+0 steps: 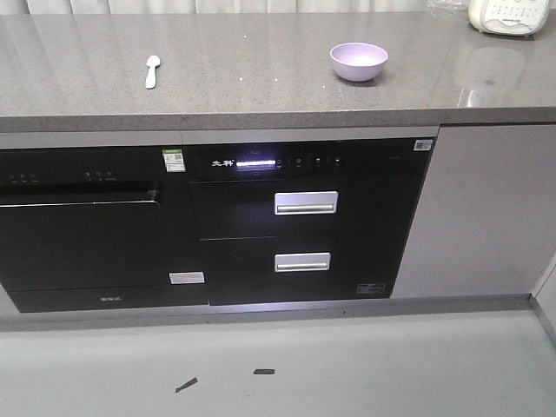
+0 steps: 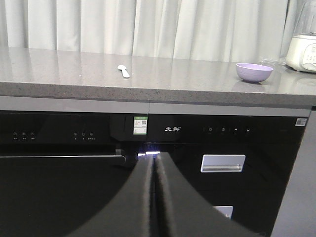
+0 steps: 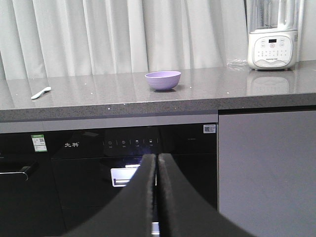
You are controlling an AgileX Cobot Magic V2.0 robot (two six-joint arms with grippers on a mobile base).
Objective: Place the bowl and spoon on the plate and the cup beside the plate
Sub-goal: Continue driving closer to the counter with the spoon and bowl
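Observation:
The lavender bowl (image 1: 359, 62) stands upright on the grey counter (image 1: 261, 95), right of middle; it also shows as the bowl (image 2: 254, 72) and the bowl (image 3: 163, 80) in the wrist views. The pale spoon (image 1: 152, 71) lies flat at the counter's left, seen again as the spoon (image 2: 124, 71) and the spoon (image 3: 40, 93). Plate and cup are out of view. My left gripper (image 2: 155, 159) is shut on nothing, low in front of the black appliance. My right gripper (image 3: 157, 159) is likewise shut and holds nothing, below the counter's edge. Neither gripper shows in the front view.
Black built-in appliances with silver drawer handles (image 1: 306, 202) fill the cabinet front under the counter. A white blender (image 3: 272, 37) stands at the counter's far right, by a grey cabinet panel (image 3: 266, 168). White curtains (image 2: 148, 24) hang behind the counter.

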